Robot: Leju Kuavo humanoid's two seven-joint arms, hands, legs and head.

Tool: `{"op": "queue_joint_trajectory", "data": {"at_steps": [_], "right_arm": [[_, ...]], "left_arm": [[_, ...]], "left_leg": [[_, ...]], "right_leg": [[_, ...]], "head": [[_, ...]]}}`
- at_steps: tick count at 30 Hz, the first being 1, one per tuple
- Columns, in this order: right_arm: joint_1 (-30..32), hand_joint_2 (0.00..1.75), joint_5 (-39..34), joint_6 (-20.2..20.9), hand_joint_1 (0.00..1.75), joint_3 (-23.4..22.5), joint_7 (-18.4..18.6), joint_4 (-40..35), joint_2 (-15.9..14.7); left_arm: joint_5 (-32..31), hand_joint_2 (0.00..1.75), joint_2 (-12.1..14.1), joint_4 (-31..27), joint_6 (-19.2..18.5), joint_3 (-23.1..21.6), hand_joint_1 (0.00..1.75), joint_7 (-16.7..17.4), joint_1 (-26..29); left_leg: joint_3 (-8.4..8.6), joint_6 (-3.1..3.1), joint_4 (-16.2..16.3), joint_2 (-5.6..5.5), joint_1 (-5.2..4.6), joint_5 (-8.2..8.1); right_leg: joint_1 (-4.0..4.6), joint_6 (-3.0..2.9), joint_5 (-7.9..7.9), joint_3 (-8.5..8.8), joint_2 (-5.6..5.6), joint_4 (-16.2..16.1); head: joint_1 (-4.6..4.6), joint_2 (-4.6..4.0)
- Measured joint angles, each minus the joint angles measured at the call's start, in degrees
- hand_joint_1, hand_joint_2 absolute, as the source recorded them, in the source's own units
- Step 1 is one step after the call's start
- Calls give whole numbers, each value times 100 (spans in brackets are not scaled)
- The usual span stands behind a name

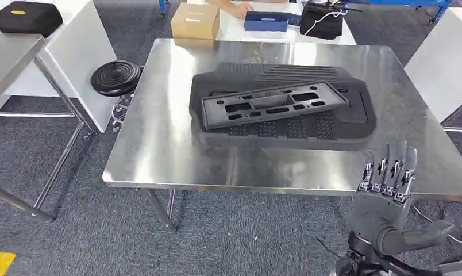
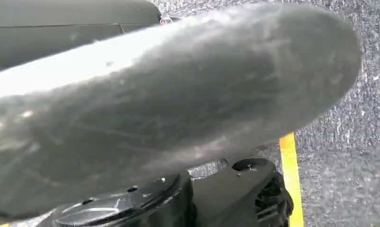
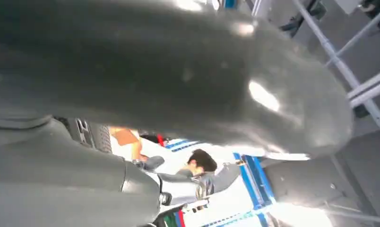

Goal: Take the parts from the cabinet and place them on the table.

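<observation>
A large black moulded panel [image 1: 309, 130] lies flat on the steel table [image 1: 160, 144]. On top of it rests a grey slotted bracket [image 1: 272, 104], set slightly askew. My right hand [image 1: 389, 190] is raised off the table's near right corner with its fingers straight and apart, holding nothing. That hand's thick grey thumb [image 3: 155, 71] looms close in the right wrist view. In the left wrist view my left hand's thumb [image 2: 169, 104] is a blurred grey mass over the carpet, and its fingers are hidden.
A black round stool [image 1: 116, 76] stands left of the table. Behind it a white table carries a cardboard box [image 1: 195, 23], a blue box [image 1: 266, 22] and a black bag [image 1: 322, 22]. A yellow floor line [image 2: 290, 179] runs across the grey carpet.
</observation>
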Motion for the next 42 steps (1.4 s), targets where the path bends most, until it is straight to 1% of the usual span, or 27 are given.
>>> {"op": "queue_joint_trajectory", "data": {"at_steps": [2,3,4,5,7,9,10,11,15,16,17,19,20,22,24,26,27,30,31,33,35,36,37,39,40,41,42], "right_arm": [[16,0,0,-4,0,-20,0,9,20],[39,0,-2,-7,0,-31,0,13,22],[52,0,-4,-9,0,-44,0,15,22],[57,0,-7,-9,0,-55,0,24,24],[77,0,-9,-11,0,-81,0,37,39],[81,0,-11,-11,0,-107,0,39,44],[80,0,-11,-11,0,-120,0,37,44],[82,0,-13,-11,0,-135,0,37,46],[116,0,-17,-46,0,-184,26,39,66],[132,0,-15,-57,0,-201,39,44,68],[142,0,-7,-68,0,-238,83,57,68],[176,0,11,-123,0,-300,138,103,87],[216,0,20,-147,0,-346,157,144,96],[287,0,46,-218,0,-446,221,221,122],[328,0,52,-254,0,-574,284,286,168],[342,0,50,-262,0,-717,345,332,208],[340,0,50,-252,0,-778,352,347,240],[417,0,105,-145,0,-957,382,367,332],[411,0,149,-103,0,-988,380,367,378],[417,0,206,-70,0,-1003,382,367,450],[432,0,282,-57,0,-1010,382,367,494],[433,0,308,-57,0,-1012,385,367,507],[431,0,317,-57,0,-1014,385,367,522],[434,0,330,-55,0,-1021,385,367,533],[433,0,336,-55,0,-1027,387,367,540],[434,0,354,-55,0,-1032,393,367,542],[431,0,398,-55,0,-1036,440,376,542]], "left_arm": [[-2,0,0,0,4,30,0,0,5],[-7,0,0,0,4,39,0,0,10],[-7,0,0,0,4,41,0,0,8],[-7,0,0,0,4,44,0,0,7],[-9,0,0,0,4,48,0,0,5],[-9,0,7,-2,7,50,0,0,-1],[-9,0,-4,0,7,50,0,0,-17],[-9,0,-22,-2,4,52,0,-2,-20],[-11,0,-9,-2,13,70,0,-2,-19],[-11,0,-9,-2,13,74,0,0,-30],[-11,0,0,-4,20,79,0,2,-29],[-13,0,7,-4,22,85,0,9,-30],[-13,0,7,-4,24,87,0,18,-27],[-11,0,7,-4,33,89,0,41,-18],[-11,0,4,-4,37,90,0,59,-14],[-11,0,-13,-4,39,92,0,66,-16],[-11,0,-18,-4,39,92,0,66,-13],[-31,0,-13,-4,50,124,0,70,6],[-37,0,-2,-2,57,142,0,68,13],[-52,0,-2,-2,52,173,0,66,14],[-52,0,4,-2,52,181,0,61,16],[-52,0,4,-2,46,184,0,59,14],[-55,0,4,-2,37,186,0,55,11],[-55,0,13,-4,37,186,0,52,1],[-55,0,13,-4,37,186,0,48,-8],[-57,0,2,-4,37,186,0,48,-29],[-59,0,4,-4,37,190,0,46,-32]], "left_leg": [[-125,-60,401,-1,30,-648],[-220,-91,841,-3,38,-1016],[-316,-120,1300,-3,44,-1261],[-368,-146,1665,-3,58,-1346],[-125,-188,1681,1,120,-1045],[573,-248,798,1,182,-752],[873,-315,301,-12,208,-915],[991,-282,120,-51,148,-999],[714,16,134,-26,90,-857],[654,103,129,5,100,-787],[576,158,128,2,92,-720],[371,213,132,6,70,-554],[271,218,136,7,53,-474],[84,217,139,8,33,-334],[-67,200,141,7,26,-196],[-140,146,150,-9,6,-71],[-148,113,145,7,5,-16],[-135,-13,2,27,24,226],[-196,-36,44,17,50,138],[-301,-91,516,2,57,-622],[-415,-159,1424,-2,77,-1209],[-403,-188,1744,-1,91,-1196],[-304,-214,1803,0,119,-1035],[209,-260,1317,1,182,-655],[592,-289,838,1,213,-627],[913,-345,358,-19,195,-919],[965,-266,159,-57,160,-989]], "right_leg": [[-3,-99,107,-123,-10,7],[-2,-108,164,-186,-12,9],[-1,-106,221,-257,-15,20],[-1,-92,270,-318,-20,34],[-19,-43,368,-452,-25,87],[-64,25,409,-600,-19,207],[-35,37,411,-656,-28,295],[-28,69,431,-741,-23,361],[-29,291,607,-817,-17,328],[-62,269,478,-901,-9,409],[-49,193,168,-1055,-9,659],[-38,76,-435,-1324,-3,1544],[-37,81,-574,-1399,0,1939],[-31,174,-448,-1228,0,2050],[5,243,-152,-634,-2,1358],[94,106,-282,222,-11,225],[95,98,-340,255,-36,43],[119,7,-168,125,-31,62],[-4,-25,-64,55,-38,26],[13,-129,77,-101,-27,26],[16,-123,217,-266,-34,33],[15,-105,286,-350,-42,44],[10,-88,346,-391,-46,61],[-24,-21,434,-583,-43,146],[-42,16,457,-671,-41,229],[-12,43,470,-787,-48,316],[-7,84,499,-839,-46,385]], "head": [[-18,0],[-15,0],[-15,0],[-13,0],[-13,0],[-18,0],[-24,0],[-46,0],[-31,0],[-35,0],[-7,0],[7,0],[-7,0],[-2,0],[-2,0],[8,0],[-23,0],[2,0],[-11,0],[-35,0],[-37,0],[-35,0],[-33,0],[-33,0],[-37,0],[-48,0],[-26,0]]}}
